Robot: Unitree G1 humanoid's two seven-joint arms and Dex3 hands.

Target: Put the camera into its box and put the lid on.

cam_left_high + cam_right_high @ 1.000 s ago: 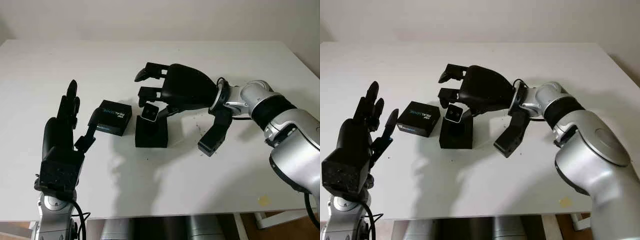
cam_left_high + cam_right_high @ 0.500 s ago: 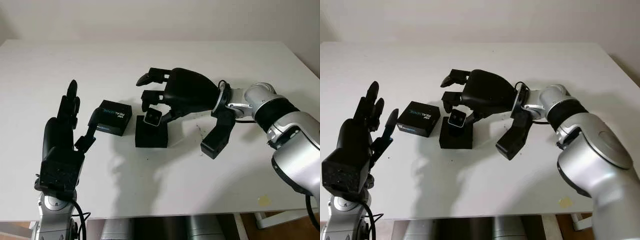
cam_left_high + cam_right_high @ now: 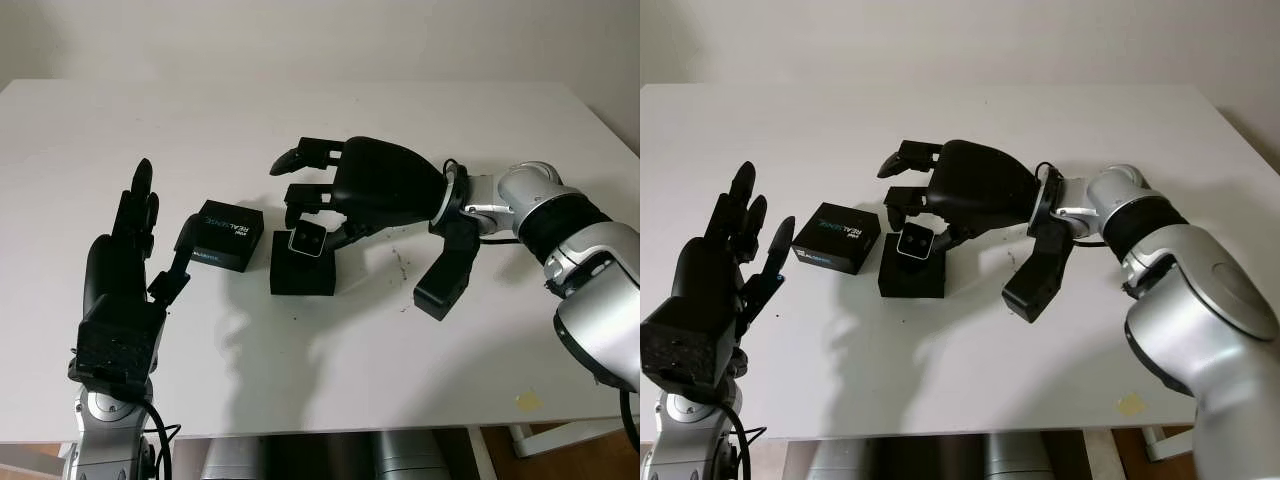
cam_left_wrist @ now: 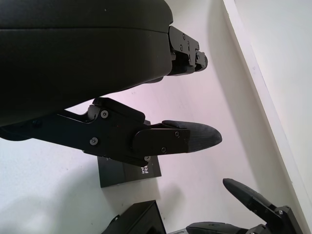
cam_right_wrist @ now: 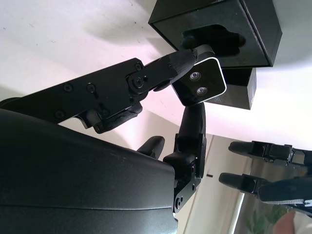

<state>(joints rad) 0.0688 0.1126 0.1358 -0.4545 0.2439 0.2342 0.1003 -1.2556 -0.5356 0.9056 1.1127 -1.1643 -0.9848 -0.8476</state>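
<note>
On the table (image 3: 300,370), the lid (image 3: 226,235) lies just left of the box (image 3: 303,275); the camera (image 3: 307,240) sits over the box opening, under the right hand (image 3: 340,200).

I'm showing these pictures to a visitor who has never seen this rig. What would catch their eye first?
The right hand, at the table's middle, pinches a small camera just above the open black box. Beside the box lies the lid, printed with lettering. The open left hand is held level near the table's front left.
</note>
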